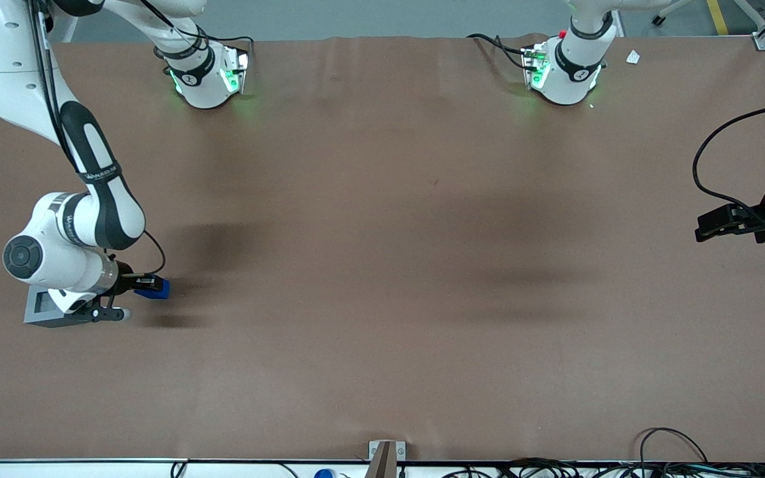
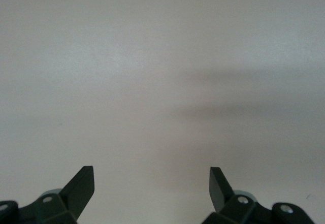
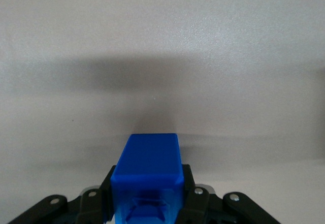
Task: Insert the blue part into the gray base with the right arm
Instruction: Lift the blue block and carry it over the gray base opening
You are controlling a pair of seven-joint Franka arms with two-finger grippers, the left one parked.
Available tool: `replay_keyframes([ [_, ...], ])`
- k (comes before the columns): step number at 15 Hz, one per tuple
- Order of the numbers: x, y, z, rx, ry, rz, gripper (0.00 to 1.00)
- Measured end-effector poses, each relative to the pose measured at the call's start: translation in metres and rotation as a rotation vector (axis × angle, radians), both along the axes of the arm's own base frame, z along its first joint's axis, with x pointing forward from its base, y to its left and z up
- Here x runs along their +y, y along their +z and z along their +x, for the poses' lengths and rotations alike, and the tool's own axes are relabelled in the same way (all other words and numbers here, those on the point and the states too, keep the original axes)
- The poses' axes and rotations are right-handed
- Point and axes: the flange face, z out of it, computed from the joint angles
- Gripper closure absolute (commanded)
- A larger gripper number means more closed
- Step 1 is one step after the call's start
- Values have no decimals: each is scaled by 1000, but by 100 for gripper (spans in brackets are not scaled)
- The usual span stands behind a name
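Front view has the action down at the lower left of the frame, where the right arm point(image 1: 100, 192) folds down low over the table point(image 1: 382, 265) and its gripper point(image 1: 150, 285) is clamped on the blue part point(image 1: 159, 288), the block pinched between the black fingers point(image 3: 189, 183) and poking out past their tips. Wrist camera confirms it: blue block squeezed on both flanks, plain brown surface ahead of it and no opening in sight. And that's the worry, because the gray base point(image 1: 40, 311) sits just beside the wrist, partly tucked under the white housing, with the part pointing away from it toward the frame's middle. From this stance the arm would need to swing the part round and line it up with the recess, and I'd say a bump from the wrist or the camera bracket could shove the base along the table before the part ever gets there. A skewed approach could also jam an edge on the rim of the opening, or twist the block in the grip since only two faces are held. Pose-wise, the forearm drops steeply from the upper left of the frame, the elbow bends hard, and the hand points nearly straight down, close above the surface, its shadow directly beneath
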Motion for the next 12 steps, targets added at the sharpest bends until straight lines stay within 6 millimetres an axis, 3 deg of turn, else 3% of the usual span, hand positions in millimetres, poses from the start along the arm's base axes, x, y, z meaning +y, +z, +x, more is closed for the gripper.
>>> replay_keyframes([
  [3,-1,5,4,-7,0,-1,100],
  [5,-9,30,16,20,2,-2,100],
  [9,-74,133,42,31,70,-1,100],
  [10,-90,146,41,28,78,-11,100],
  [12,-116,151,36,29,80,-20,100],
])
